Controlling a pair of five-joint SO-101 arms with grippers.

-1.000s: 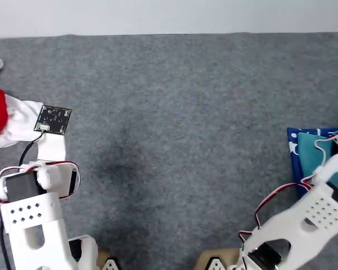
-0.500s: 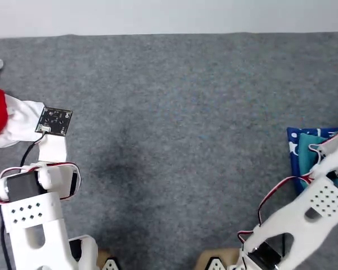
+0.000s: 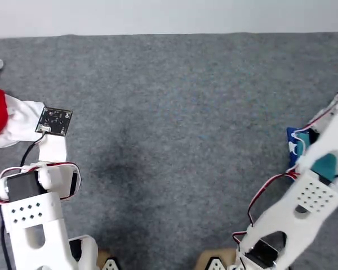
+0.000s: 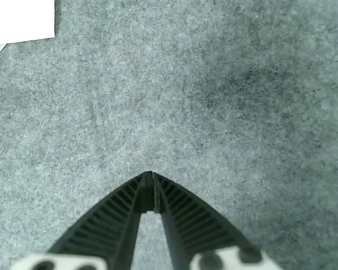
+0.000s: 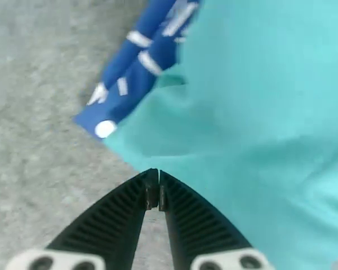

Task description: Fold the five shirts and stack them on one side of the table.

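A white shirt with a red part (image 3: 14,121) lies bunched at the table's left edge. Its white cloth (image 4: 19,19) appears in the left wrist view, well beyond my left gripper (image 4: 152,179), which is shut and empty over bare grey felt. At the right edge a teal shirt (image 3: 328,166) lies folded on a blue shirt with white print (image 3: 293,147). My right gripper (image 5: 154,175) is shut, its tips at the near edge of the teal shirt (image 5: 259,112), with the blue shirt (image 5: 152,50) showing beneath. The right arm (image 3: 310,197) covers much of that stack.
The table is covered in grey felt (image 3: 186,101), open across its middle. A pale wall strip (image 3: 169,17) borders the far edge. The left arm (image 3: 36,202) stands at the front left, its camera board (image 3: 54,121) beside the white shirt.
The right arm has swung away from the front toward the far right edge, over the teal and blue stack. The left arm and the white shirt have stayed put.
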